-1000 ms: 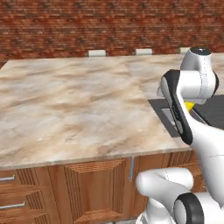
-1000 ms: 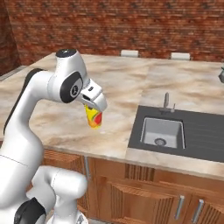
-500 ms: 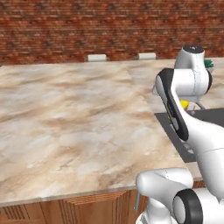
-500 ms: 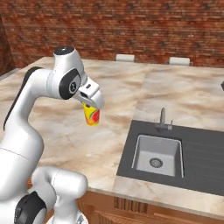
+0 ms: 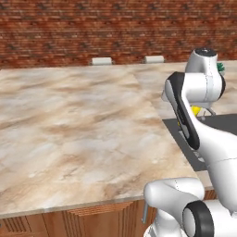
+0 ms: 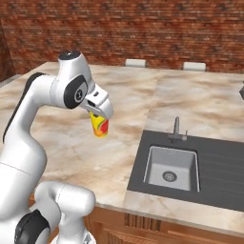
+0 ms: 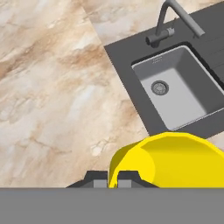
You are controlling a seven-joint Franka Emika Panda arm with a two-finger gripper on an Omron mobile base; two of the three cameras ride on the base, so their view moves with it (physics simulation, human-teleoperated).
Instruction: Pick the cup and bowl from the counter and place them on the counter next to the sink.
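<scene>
Left base view first: the arm folds up on the right side, and just a sliver of the yellow cup (image 5: 196,110) pokes out under the white wrist, so the jaws themselves are tucked behind the arm here. The marbled worktop (image 5: 78,134) spreads out to the left of them, and the dark edge of the sink (image 5: 178,136) runs just below and past the cup.

Right base view is way clearer. The gripper (image 6: 98,116) hangs under the wrist with the jaws pinched tight on the rim of the cup (image 6: 100,126), which dangles below them, yellow with an orange-red band, up in the air above the worktop (image 6: 119,112). The sink (image 6: 171,167) sits off to the right of the jaws and lower, with its thin tap (image 6: 176,127) standing at the back rim of the basin.

Hand view: the cup (image 7: 175,159) sits right against the jaws, its yellow rim clamped between the dark fingertips (image 7: 126,177). Beyond it lies the worktop (image 7: 52,87), and the sink (image 7: 179,89) with its drain is further out and to the right, tap (image 7: 168,26) at the far end.
</scene>
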